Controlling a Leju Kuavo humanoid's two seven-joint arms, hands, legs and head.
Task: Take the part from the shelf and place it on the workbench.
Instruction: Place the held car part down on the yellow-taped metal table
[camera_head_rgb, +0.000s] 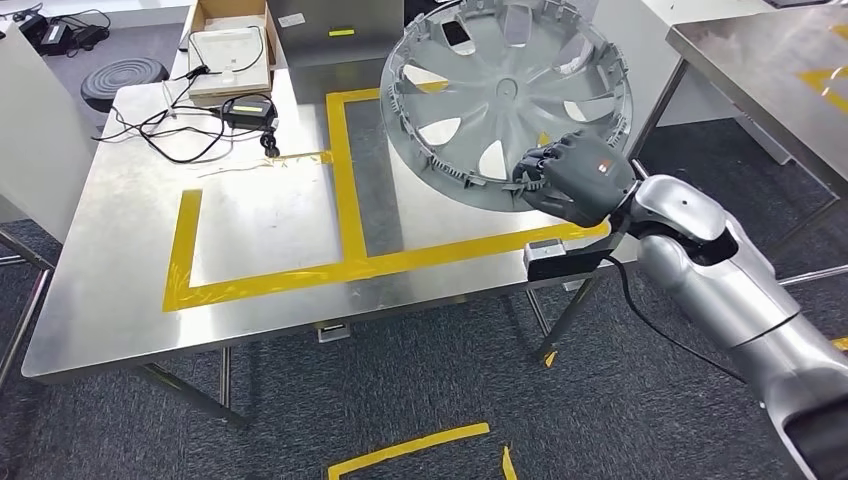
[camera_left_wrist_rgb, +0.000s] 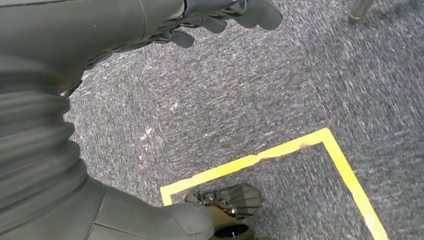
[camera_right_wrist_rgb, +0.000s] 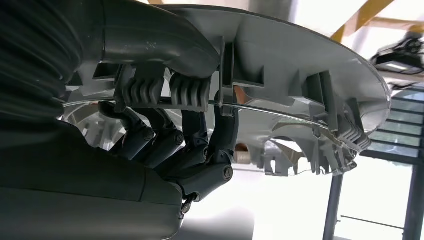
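Your right arm (camera_head_rgb: 720, 270) reached in from the lower right, bent at the wrist, with the right hand (camera_head_rgb: 575, 178) raised above the table. Its fingers (camera_right_wrist_rgb: 200, 150) were curled tight around a rim, thumb pressed on the opposite face. Your left hand (camera_left_wrist_rgb: 225, 15) hung low, fingers open, holding nothing.

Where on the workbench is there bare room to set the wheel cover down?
Bare steel lies inside the yellow tape outline on the workbench, beneath the wheel cover gripped by the right hand. The far left corner is crowded with cables, a charger and a box.
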